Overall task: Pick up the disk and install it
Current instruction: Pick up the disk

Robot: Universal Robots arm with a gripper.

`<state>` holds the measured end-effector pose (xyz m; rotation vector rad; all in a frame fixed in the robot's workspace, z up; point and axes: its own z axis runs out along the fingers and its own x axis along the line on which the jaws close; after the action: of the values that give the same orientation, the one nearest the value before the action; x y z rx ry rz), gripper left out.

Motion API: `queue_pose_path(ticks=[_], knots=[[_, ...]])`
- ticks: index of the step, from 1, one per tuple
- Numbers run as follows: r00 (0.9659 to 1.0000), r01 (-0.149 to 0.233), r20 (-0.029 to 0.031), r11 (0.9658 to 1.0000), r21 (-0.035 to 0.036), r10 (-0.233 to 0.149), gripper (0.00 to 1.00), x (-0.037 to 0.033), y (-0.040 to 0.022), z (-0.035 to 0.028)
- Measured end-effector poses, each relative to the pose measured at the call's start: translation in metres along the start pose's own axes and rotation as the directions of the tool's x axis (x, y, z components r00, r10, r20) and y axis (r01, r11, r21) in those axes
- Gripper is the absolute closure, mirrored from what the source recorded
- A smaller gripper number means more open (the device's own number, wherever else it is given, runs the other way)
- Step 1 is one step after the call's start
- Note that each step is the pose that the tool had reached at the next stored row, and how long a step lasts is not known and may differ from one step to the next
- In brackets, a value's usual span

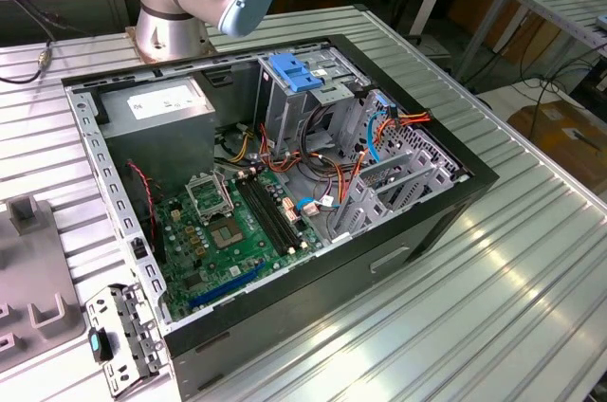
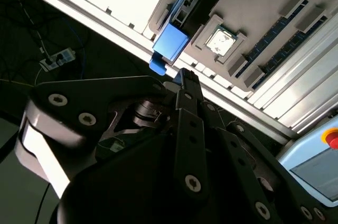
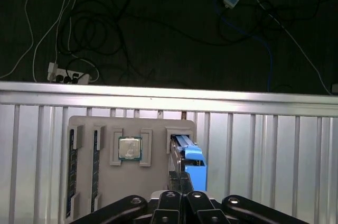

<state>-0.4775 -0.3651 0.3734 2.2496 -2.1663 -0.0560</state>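
Tool (image 3: 178, 176), fingers together and empty, hangs near the disk (image 3: 191, 154) standing edgewise in the grey tray (image 3: 158, 179); a clean pick likely needs opened jaws squared to it.

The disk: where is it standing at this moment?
In both wrist views the disk stands on edge in the grey tray, beside the processor chip.

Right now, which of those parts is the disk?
On the ribbed metal table lies a grey tray of parts. The disk stands on edge in its end slot; unlike the square chip and slim memory sticks beside it, it wears bright blue rails.
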Motion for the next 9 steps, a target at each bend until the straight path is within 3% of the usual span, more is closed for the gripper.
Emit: queue_pose_path(ticks=[9], knots=[[0.9999, -0.015, 0.0005, 0.9999, 0.0030, 0.015, 0.89, 0.0000, -0.0001, 0.0001]])
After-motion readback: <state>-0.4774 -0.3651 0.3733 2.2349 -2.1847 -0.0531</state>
